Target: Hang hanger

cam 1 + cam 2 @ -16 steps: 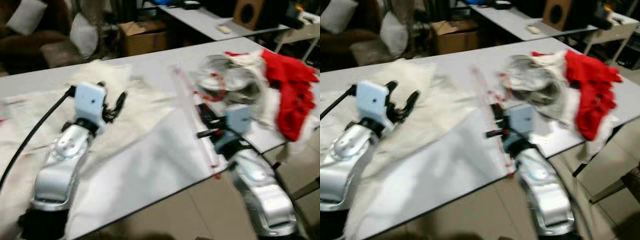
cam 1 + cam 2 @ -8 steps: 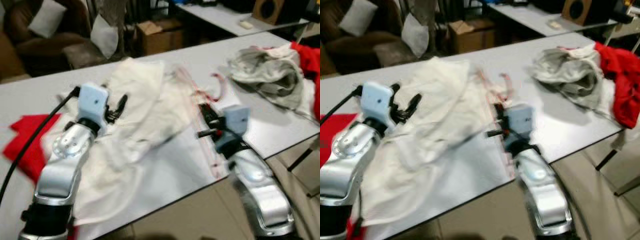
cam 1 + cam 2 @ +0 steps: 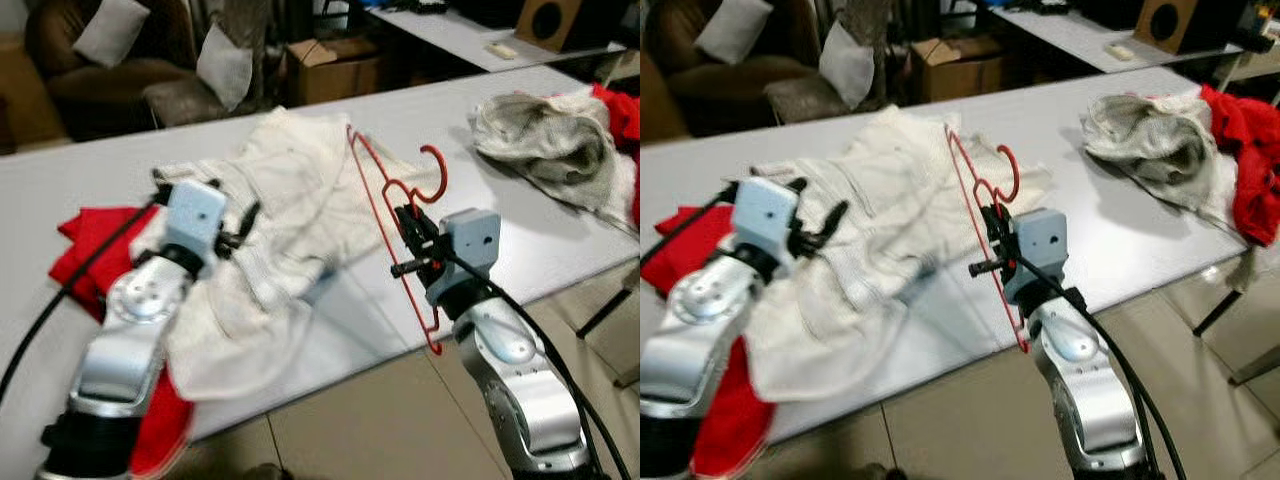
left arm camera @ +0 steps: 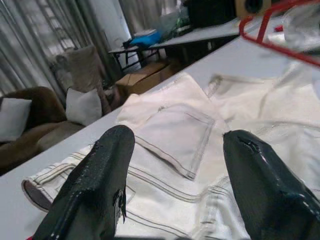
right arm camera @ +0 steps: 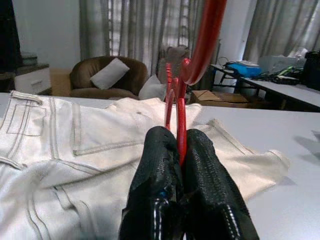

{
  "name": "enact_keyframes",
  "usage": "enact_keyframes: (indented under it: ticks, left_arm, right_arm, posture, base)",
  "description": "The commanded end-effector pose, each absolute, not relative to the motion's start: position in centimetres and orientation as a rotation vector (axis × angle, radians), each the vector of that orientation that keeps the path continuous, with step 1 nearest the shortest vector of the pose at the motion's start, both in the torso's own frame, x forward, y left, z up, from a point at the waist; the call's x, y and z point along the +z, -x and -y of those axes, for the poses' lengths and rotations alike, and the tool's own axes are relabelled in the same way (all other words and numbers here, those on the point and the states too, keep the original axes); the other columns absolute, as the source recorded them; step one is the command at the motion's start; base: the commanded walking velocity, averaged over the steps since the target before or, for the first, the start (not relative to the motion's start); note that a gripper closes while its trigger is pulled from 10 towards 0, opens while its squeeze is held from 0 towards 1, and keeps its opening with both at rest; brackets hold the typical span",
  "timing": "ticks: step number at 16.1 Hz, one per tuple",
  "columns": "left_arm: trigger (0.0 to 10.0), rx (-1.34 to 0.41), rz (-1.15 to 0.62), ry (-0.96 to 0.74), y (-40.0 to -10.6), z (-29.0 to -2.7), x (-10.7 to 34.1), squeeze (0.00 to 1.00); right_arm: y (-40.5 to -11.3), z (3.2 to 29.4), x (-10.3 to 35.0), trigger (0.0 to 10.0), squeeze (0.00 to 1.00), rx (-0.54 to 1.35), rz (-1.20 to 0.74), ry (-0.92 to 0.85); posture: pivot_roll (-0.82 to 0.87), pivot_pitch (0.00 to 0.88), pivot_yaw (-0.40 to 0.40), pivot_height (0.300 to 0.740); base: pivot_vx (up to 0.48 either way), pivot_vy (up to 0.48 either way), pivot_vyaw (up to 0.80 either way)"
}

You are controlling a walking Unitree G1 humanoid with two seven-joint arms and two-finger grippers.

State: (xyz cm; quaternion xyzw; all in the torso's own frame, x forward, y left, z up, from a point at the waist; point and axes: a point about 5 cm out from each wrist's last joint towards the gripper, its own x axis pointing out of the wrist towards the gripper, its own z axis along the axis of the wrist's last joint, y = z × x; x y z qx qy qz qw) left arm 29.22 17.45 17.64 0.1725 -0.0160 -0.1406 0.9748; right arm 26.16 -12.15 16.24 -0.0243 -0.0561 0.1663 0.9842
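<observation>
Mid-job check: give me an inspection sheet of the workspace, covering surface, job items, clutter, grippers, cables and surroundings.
Surface: long grey table, its near edge by the robot.
Job's things: thin red wire hanger, held up above the table edge; white denim trousers lying rumpled beside it.
Clutter: crumpled grey-white garment at the table's right end; red cloth past it; another red cloth under the trousers on the left.
Grippers: right gripper shut on the hanger's wire; left gripper open over the trousers.
Cables: black cable along the left arm; black cable along the right arm.
Surroundings: brown sofa with pillows, cardboard box, second table.
</observation>
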Motion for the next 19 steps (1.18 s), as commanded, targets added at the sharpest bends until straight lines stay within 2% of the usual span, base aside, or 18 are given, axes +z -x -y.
enact_keyframes:
  ticks: [1,5,9,12,13,15,19]
  left_arm:
    - [10.0,-0.299,0.009,-0.391,-29.3,-17.6,17.5,0.0]
    - [10.0,-0.417,-0.125,-0.491,-28.3,-21.2,17.3,0.0]
    - [10.0,-0.421,-0.325,-0.589,-27.2,-23.9,16.3,0.0]
    - [10.0,-0.444,-0.393,-0.514,-26.3,-24.5,15.9,0.0]
    - [7.9,-0.444,-0.416,-0.468,-26.0,-24.5,15.7,0.0]
    - [0.2,-0.397,-0.464,-0.404,-25.9,-24.8,15.1,0.0]
    - [0.0,-0.347,-0.51,-0.295,-25.9,-24.9,15.0,0.0]
  right_arm:
    - [-26.2,12.7,16.5,10.0,0.0,0.33,0.122,0.068]
    - [-25.7,14.2,16.2,10.0,0.0,0.481,0.064,0.037]
    - [-24.9,16.5,15.0,10.0,0.0,0.565,-0.031,0.081]
    - [-24.1,17.8,14.3,10.0,0.0,0.577,-0.083,0.054]
    - [-24.0,18.3,13.9,10.0,0.0,0.571,-0.102,0.052]
    - [-24.0,18.9,13.7,10.0,0.0,0.563,-0.115,0.057]
    - [-24.0,19.0,14.0,10.0,0.0,0.563,-0.106,0.052]
  posture:
    - [-0.07,0.0,0.038,0.74]
    - [-0.07,0.0,0.03,0.74]
    - [-0.07,0.0,0.017,0.74]
    - [-0.06,0.0,0.005,0.74]
    - [-0.06,0.0,0.004,0.74]
    - [-0.07,0.0,0.005,0.74]
    - [-0.07,0.0,0.008,0.74]
  base:
    - [0.0,0.0,0.0]
    - [0.0,0.0,0.0]
    - [0.0,0.0,0.0]
    - [0.0,0.0,0.0]
    - [0.0,0.0,0.0]
    - [0.0,0.0,0.0]
    - [0.0,0.0,0.0]
